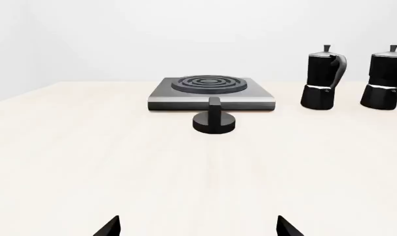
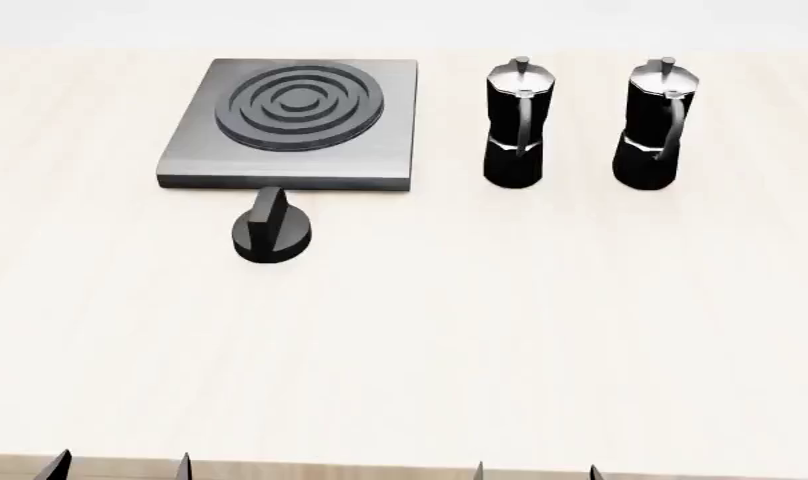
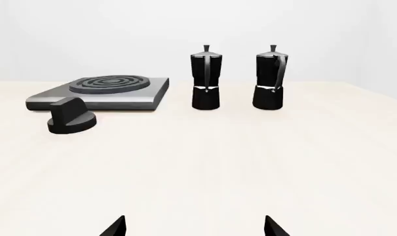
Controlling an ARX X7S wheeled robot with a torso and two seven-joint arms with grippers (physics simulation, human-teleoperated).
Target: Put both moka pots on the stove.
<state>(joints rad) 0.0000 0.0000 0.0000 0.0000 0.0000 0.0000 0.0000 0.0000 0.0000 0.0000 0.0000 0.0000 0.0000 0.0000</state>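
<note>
No brand, label or writing can be read on anything in these views.

Head view: the stove (image 2: pixel 291 125) lies flat on the pale wooden table (image 2: pixel 511 320), far side, toward the left. Its ring burner (image 2: pixel 300 102) is bare. Just in front of its near edge stands a black round knob (image 2: pixel 273 232), close to the stove; whether it touches cannot be told. To the right of the stove, both on the table and upright, stand the two pots: the nearer pot (image 2: pixel 518 122) just beside the stove's right edge, the farther pot (image 2: pixel 662 122) a little apart from it to the right. Only dark fingertips of the left gripper (image 2: pixel 121 467) and the right gripper (image 2: pixel 535 472) show at the near table edge, well apart from everything.

Left wrist view: the left gripper (image 1: pixel 197 227) is spread wide, with nothing between its two tips. The stove (image 1: pixel 212 93) and knob (image 1: pixel 214 119) lie straight ahead of it, well apart; both pots (image 1: pixel 323 78) (image 1: pixel 386 78) stand off to the side, on the table.

Right wrist view: the right gripper (image 3: pixel 193 227) is likewise spread and empty. The two pots (image 3: pixel 206 78) (image 3: pixel 270 78) stand ahead of it, far off, with handles turned toward the camera. The stove (image 3: pixel 103 92) and knob (image 3: pixel 70 117) sit off to the side.
</note>
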